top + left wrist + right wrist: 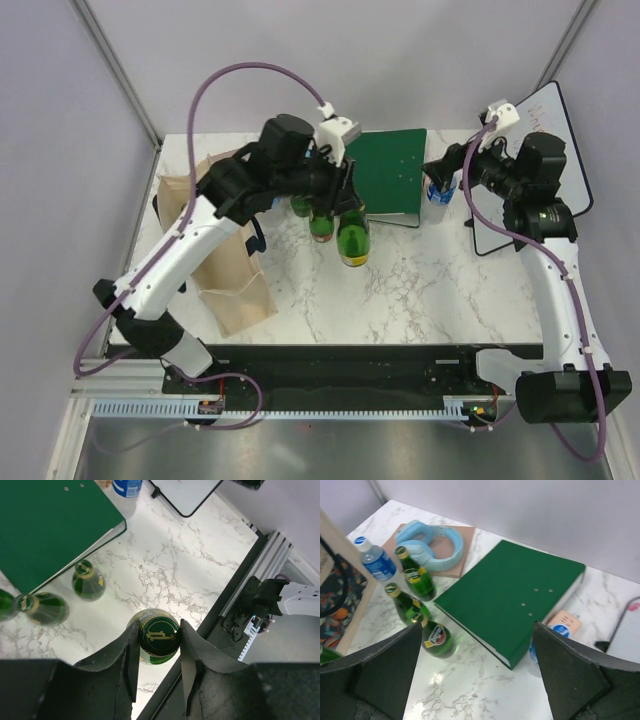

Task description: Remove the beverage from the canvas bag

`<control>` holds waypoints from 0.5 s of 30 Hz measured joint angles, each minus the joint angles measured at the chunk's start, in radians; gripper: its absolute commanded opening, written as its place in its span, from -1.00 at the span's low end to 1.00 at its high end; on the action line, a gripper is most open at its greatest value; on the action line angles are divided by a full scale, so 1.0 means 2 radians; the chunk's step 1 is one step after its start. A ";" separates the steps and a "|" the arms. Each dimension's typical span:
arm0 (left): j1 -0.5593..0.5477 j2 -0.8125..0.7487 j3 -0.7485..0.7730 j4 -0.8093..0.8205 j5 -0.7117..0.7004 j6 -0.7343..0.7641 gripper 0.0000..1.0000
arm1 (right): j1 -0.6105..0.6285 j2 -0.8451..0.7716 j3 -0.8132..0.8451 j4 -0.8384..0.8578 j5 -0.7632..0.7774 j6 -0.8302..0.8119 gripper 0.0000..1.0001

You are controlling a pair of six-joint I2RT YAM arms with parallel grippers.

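Observation:
My left gripper (347,208) is shut on the cap of a green glass bottle (353,242) that hangs above the marble table to the right of the beige canvas bag (228,275). In the left wrist view its fingers (125,655) press both sides of the bottle cap (159,636). Three more green bottles (321,226) stand just left of it, also seen in the left wrist view (88,581). The bag's edge shows in the right wrist view (337,587). My right gripper (438,172) is open and empty above the table, its jaws wide apart (477,626).
A green binder (390,172) lies behind the bottles. A water bottle (438,190) stands below my right gripper. A whiteboard (530,170) lies at the far right. Blue headphones (432,542) on a brown board and another water bottle (376,561) sit beside the bag.

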 measured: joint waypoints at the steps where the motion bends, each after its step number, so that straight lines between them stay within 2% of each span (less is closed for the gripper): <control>1: -0.012 0.011 -0.001 0.006 -0.003 0.004 -0.95 | -0.007 -0.001 0.000 0.000 0.008 0.000 0.96; 7: -0.058 0.079 -0.001 0.050 -0.020 0.028 -0.95 | -0.047 -0.009 0.000 -0.005 0.065 0.020 0.96; 15: -0.082 0.158 0.002 0.105 -0.043 0.062 -0.95 | -0.085 -0.017 0.000 -0.007 0.100 0.047 0.96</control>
